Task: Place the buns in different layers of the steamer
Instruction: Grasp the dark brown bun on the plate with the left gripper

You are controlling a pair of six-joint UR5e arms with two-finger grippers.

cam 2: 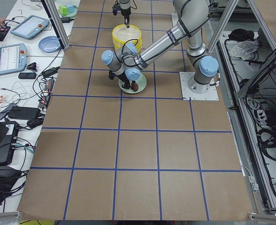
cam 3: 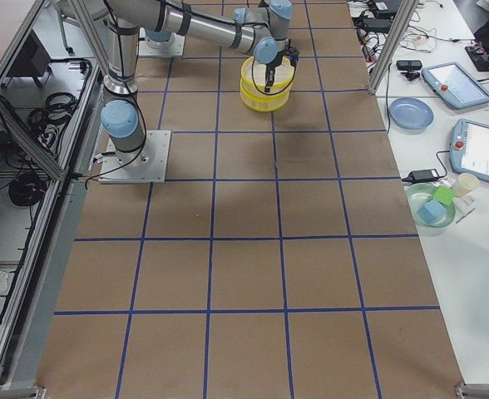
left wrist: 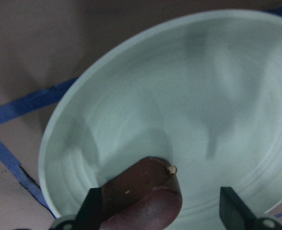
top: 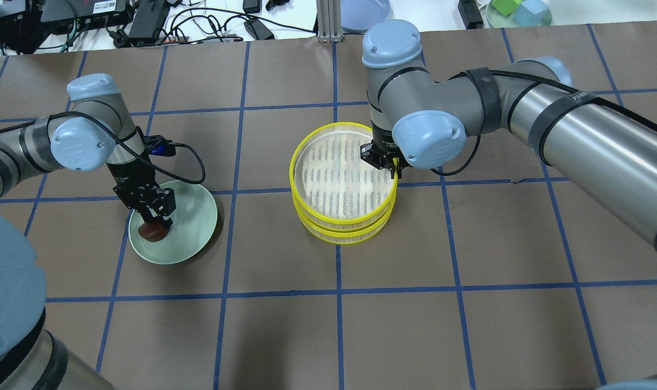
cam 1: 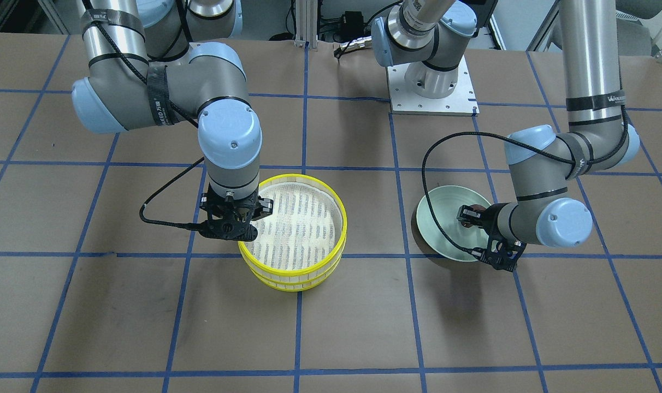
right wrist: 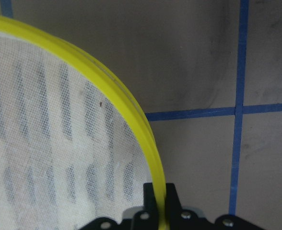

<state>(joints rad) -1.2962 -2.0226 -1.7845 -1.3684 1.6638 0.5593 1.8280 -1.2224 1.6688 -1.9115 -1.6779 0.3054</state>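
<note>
The steamer (top: 291, 168) stands as two stacked yellow-rimmed tiers at the table's middle, and its top liner is bare. My right gripper (top: 387, 163) is shut on the upper tier's yellow rim (right wrist: 107, 81) at its edge; it also shows in the front view (cam 1: 248, 219). The dark reddish-brown bun (left wrist: 141, 199) lies in the pale green plate (top: 195, 216). My left gripper (top: 155, 219) is low over the plate and open, its fingers either side of the bun with a gap on one side. The cream-white bun is out of view.
The plate (cam 1: 443, 210) sits about one grid square from the steamer (cam 1: 343, 221). Brown paper with blue tape lines covers the table. The right arm's cable loops beside the steamer. Tablets, bowls and cables lie on side benches.
</note>
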